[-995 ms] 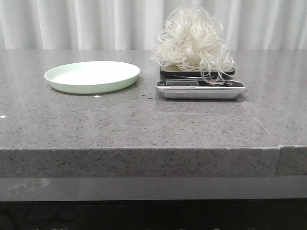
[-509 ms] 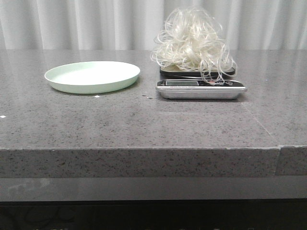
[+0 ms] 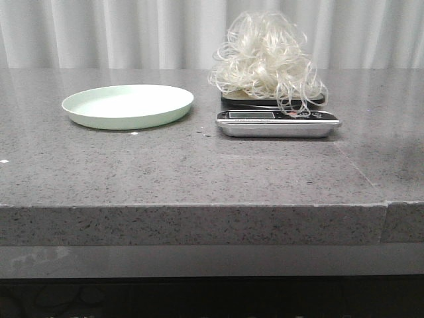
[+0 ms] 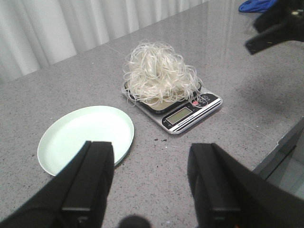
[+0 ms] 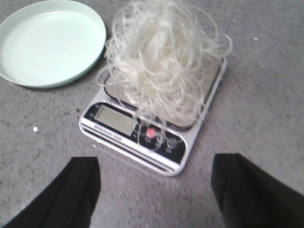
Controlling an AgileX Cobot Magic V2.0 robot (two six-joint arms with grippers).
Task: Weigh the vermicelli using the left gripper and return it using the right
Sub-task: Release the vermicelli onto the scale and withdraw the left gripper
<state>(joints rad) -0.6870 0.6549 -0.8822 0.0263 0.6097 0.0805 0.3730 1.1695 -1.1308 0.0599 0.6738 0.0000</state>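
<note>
The vermicelli [image 3: 266, 56], a fluffy white tangle of thin strands, sits on the silver kitchen scale [image 3: 277, 123] at the table's centre right. It also shows in the left wrist view [image 4: 159, 75] and the right wrist view [image 5: 164, 59], with strands hanging over the scale's buttons. The pale green plate [image 3: 128, 105] lies empty to the left of the scale. My left gripper [image 4: 151, 164] is open and empty, above the table in front of the plate [image 4: 85, 137] and scale [image 4: 183, 115]. My right gripper [image 5: 156, 183] is open and empty, close to the scale's front [image 5: 137, 135]. Neither gripper shows in the front view.
The grey speckled countertop [image 3: 199, 165] has a front edge and a seam at the right [image 3: 385, 205]. White curtains [image 3: 132, 33] hang behind. The right arm [image 4: 275, 26] and a blue object [image 4: 256, 4] show at the far corner in the left wrist view.
</note>
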